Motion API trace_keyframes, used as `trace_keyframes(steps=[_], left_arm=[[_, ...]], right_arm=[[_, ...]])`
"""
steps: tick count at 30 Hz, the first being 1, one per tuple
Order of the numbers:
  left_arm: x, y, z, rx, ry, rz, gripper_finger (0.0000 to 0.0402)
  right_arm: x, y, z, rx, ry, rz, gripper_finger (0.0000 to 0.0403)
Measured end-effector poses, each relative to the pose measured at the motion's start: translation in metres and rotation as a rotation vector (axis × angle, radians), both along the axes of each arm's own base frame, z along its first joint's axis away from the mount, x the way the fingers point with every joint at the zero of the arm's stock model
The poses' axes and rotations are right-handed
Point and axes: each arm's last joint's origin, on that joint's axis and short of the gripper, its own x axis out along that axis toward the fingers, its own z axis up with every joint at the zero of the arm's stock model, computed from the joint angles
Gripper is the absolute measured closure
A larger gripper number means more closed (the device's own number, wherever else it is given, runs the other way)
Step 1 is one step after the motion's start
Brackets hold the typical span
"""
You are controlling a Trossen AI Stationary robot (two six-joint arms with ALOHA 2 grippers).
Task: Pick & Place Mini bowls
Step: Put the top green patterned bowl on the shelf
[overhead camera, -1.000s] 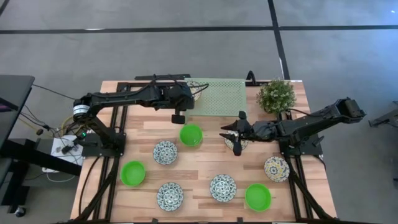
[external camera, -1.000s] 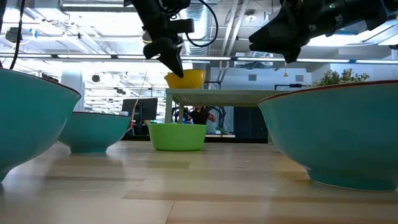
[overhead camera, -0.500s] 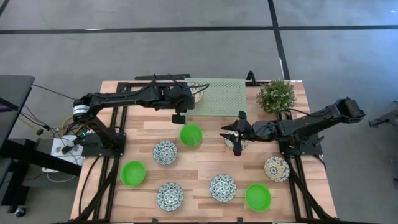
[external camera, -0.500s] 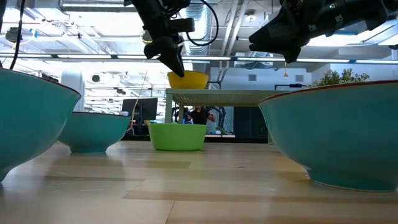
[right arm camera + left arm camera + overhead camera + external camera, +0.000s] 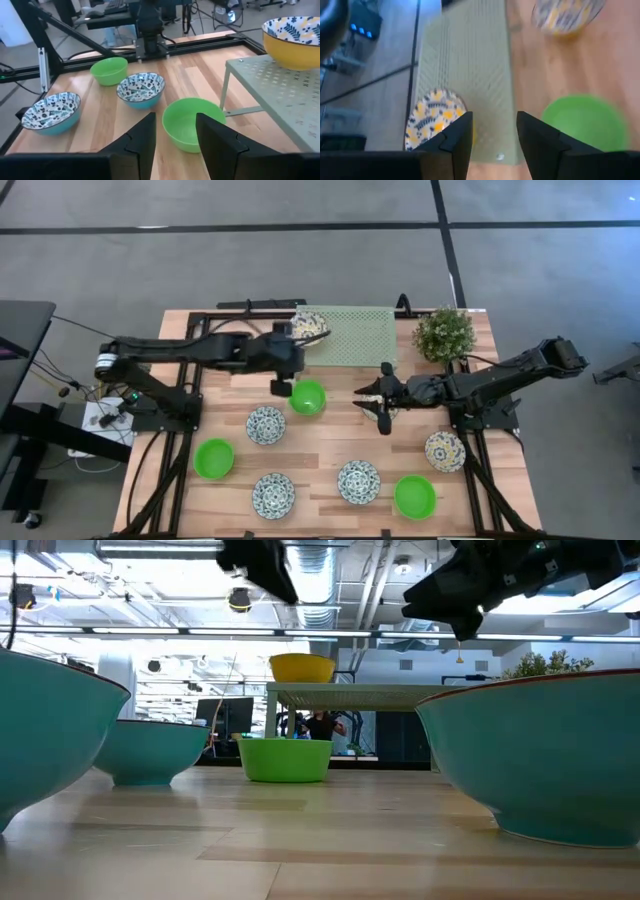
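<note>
A patterned mini bowl with a yellow outer wall (image 5: pixel 308 325) (image 5: pixel 302 667) (image 5: pixel 436 120) stands by its base on the left end of the pale-green mesh rack (image 5: pixel 352 336). My left gripper (image 5: pixel 282 387) (image 5: pixel 495 122) is open and hangs high, just nearer than the rack and left of a green bowl (image 5: pixel 308 396) (image 5: pixel 285 758). My right gripper (image 5: pixel 383 412) (image 5: pixel 175 120) is open and hovers above a patterned bowl (image 5: pixel 373 408) that it mostly hides. Nothing lies between either pair of fingers.
More patterned bowls (image 5: pixel 266 424) (image 5: pixel 273 495) (image 5: pixel 358 481) (image 5: pixel 445 451) and green bowls (image 5: pixel 213 458) (image 5: pixel 415 496) are spread over the table's near half. A potted plant (image 5: pixel 444 333) stands at the far right, beside the rack.
My left gripper has opened and let go of the yellow-walled bowl, then risen and drawn back from the rack toward the table's near edge. The bowl, tilted in the hold before, now sits level on the rack.
</note>
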Motion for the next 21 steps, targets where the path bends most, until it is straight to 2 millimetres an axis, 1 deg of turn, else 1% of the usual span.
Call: trace_keyframes(steps=[2, 4, 5, 7, 9, 13, 15, 17, 21], left_arm=[[-0.014, -0.011, 0.011, -0.058, -0.032, -0.023, 0.0247], [-0.029, -0.019, 0.019, -0.163, -0.052, -0.039, 0.0248], [-0.036, -0.022, 0.021, -0.224, -0.064, -0.045, 0.025], [-0.049, -0.027, 0.019, -0.334, -0.08, -0.06, 0.0255], [-0.061, -0.032, 0.007, -0.403, -0.06, -0.054, 0.026], [-0.08, -0.038, -0.031, -0.48, -0.017, 0.004, 0.0268], [-0.086, -0.041, -0.049, -0.51, -0.015, 0.022, 0.0268], [-0.091, -0.043, -0.068, -0.533, -0.005, 0.037, 0.0267], [-0.098, -0.047, -0.098, -0.562, 0.042, 0.072, 0.0261]], right_arm=[[0.0, 0.0, 0.0, -0.005, 0.001, 0.0, 0.0261], [0.001, 0.0, -0.002, -0.006, 0.006, 0.001, 0.0255], [0.003, 0.0, -0.003, -0.009, 0.01, 0.001, 0.0251], [0.005, 0.001, -0.006, -0.01, 0.015, 0.001, 0.0242], [0.009, 0.001, -0.011, -0.012, 0.024, -0.003, 0.0231], [0.02, -0.002, -0.018, -0.022, 0.036, -0.015, 0.0209], [0.027, -0.004, -0.019, -0.023, 0.052, -0.018, 0.02], [0.037, -0.005, -0.02, -0.016, 0.063, 0.018, 0.0194], [0.057, -0.004, -0.024, -0.013, 0.097, 0.082, 0.0191]])
